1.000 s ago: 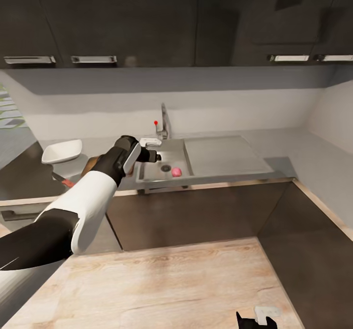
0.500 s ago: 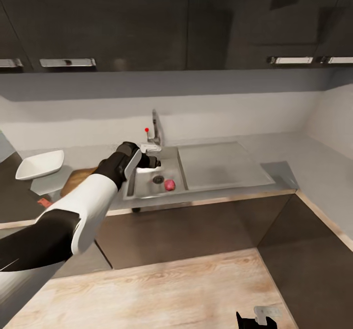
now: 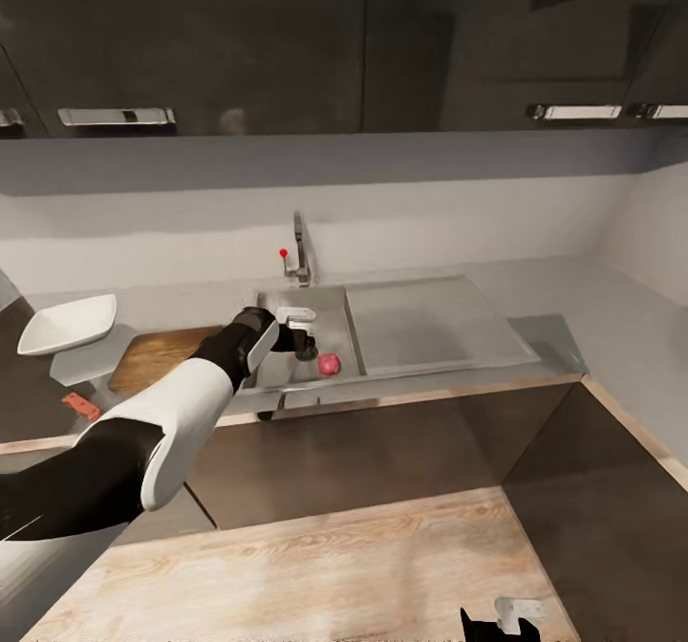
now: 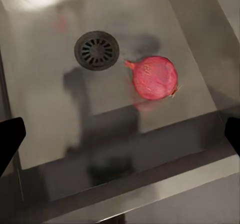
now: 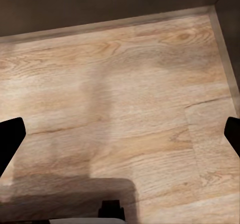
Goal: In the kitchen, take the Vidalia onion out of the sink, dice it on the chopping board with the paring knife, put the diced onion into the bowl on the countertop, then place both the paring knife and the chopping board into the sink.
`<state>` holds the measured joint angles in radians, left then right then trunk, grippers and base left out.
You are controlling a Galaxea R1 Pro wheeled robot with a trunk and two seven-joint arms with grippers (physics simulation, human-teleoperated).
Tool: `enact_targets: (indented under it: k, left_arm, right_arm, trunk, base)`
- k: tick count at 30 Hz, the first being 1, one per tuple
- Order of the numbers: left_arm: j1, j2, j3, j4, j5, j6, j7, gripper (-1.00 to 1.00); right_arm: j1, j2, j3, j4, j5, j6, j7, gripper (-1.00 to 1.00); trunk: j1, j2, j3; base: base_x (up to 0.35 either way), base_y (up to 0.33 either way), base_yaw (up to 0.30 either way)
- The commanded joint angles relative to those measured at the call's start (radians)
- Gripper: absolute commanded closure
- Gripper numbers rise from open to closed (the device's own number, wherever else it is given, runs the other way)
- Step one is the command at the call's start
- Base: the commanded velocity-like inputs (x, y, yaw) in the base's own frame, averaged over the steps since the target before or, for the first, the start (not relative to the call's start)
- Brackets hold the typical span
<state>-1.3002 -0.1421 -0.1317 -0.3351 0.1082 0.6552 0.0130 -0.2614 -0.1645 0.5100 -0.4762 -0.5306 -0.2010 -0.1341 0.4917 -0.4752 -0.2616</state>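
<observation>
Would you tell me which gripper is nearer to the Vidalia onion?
Left. The left gripper hovers open just beside the Vidalia onion in the sink; the right gripper hangs low over the floor.

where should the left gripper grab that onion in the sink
Grip the Vidalia onion across its round middle, coming down from above. It lies on its side on the flat floor of the sink beside the drain, its tips pointing sideways, so the fingers should close across the smooth bulb, not the tapered ends. The left gripper hangs above with fingers spread wide.
</observation>
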Motion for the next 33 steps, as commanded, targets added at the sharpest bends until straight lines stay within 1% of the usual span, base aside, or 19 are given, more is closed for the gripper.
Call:
enact_targets:
  k: [1, 5, 16, 24, 26, 30, 33]
  left_arm:
    - [0.001, 0.001, -0.008, -0.001, 0.010, 0.004, 0.002, -1.00]
    - [0.004, 0.001, -0.008, -0.001, 0.010, 0.004, 0.002, -1.00]
    - [0.005, 0.000, -0.009, 0.001, 0.010, 0.004, 0.002, -1.00]
    - [0.010, -0.001, -0.009, 0.001, 0.010, 0.004, 0.002, -1.00]
    - [0.030, -0.001, -0.009, 0.001, 0.010, 0.004, 0.002, -1.00]
    - [0.035, -0.001, -0.009, 0.001, 0.010, 0.004, 0.002, -1.00]
    - [0.036, -0.001, -0.009, 0.001, 0.010, 0.004, 0.002, -1.00]
  right_arm:
    - [-0.001, -0.001, 0.009, -0.001, -0.008, -0.003, -0.007, -1.00]
    - [-0.001, -0.001, 0.009, -0.001, -0.008, -0.003, -0.007, -1.00]
    - [-0.001, -0.001, 0.009, -0.001, -0.008, -0.003, -0.007, -1.00]
    - [-0.001, -0.001, 0.008, -0.001, -0.008, -0.003, -0.007, -1.00]
    - [-0.001, -0.001, 0.008, -0.001, -0.008, -0.003, -0.007, -1.00]
    - [-0.001, -0.001, 0.009, -0.001, -0.008, -0.003, -0.007, -1.00]
    - [-0.001, -0.001, 0.009, -0.001, -0.008, -0.003, -0.007, -1.00]
  trunk:
    - [0.000, -0.002, -0.003]
    - [0.000, -0.002, -0.010]
    - [0.000, -0.002, -0.027]
    - [0.000, -0.002, -0.040]
    - [0.000, -0.002, -0.043]
    - [0.000, -0.002, -0.050]
    - [0.000, -0.002, -0.054]
  base:
    - [0.045, 0.000, 0.000]
    - [0.143, -0.025, 0.000]
    - [0.283, -0.124, 0.000]
    - [0.045, -0.022, 0.000]
    - [0.002, -0.001, 0.000]
    - [0.025, -0.002, 0.000]
    - [0.163, -0.054, 0.000]
